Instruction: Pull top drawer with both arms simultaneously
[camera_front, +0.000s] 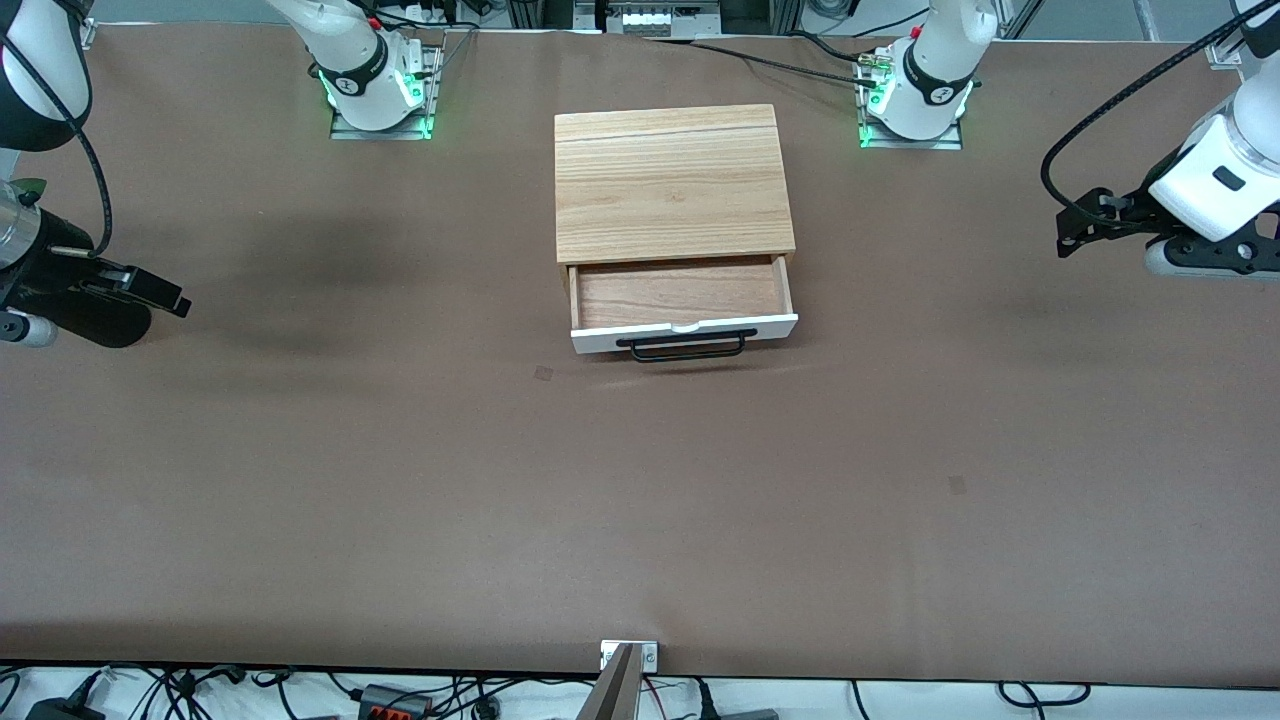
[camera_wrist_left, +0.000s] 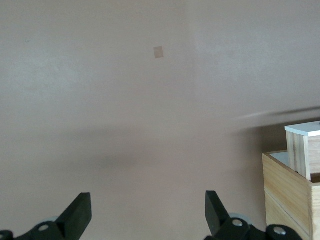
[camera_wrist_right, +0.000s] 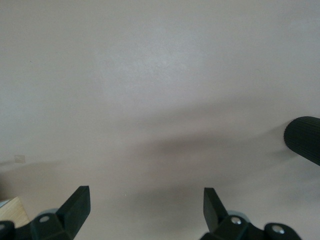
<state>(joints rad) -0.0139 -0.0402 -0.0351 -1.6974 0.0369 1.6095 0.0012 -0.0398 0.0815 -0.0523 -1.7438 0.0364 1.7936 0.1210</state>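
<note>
My top drawer (camera_front: 683, 305) stands pulled out from under the wood-grain cabinet top (camera_front: 672, 180) at mid-table, its light wood floor bare and its black bar handle (camera_front: 687, 346) facing the front camera, while both my arms hang well clear of it. My left gripper (camera_front: 1080, 226) hovers over the brown table (camera_front: 400, 480) at the left arm's end, fingers (camera_wrist_left: 80, 212) spread wide and holding nothing; my right gripper (camera_front: 150, 290) hovers over the right arm's end, jaws likewise apart and empty. By my reading the pull is already made and I am in retreat. Should more travel be wanted, both grippers must come in together and close on the handle side by side.
</note>
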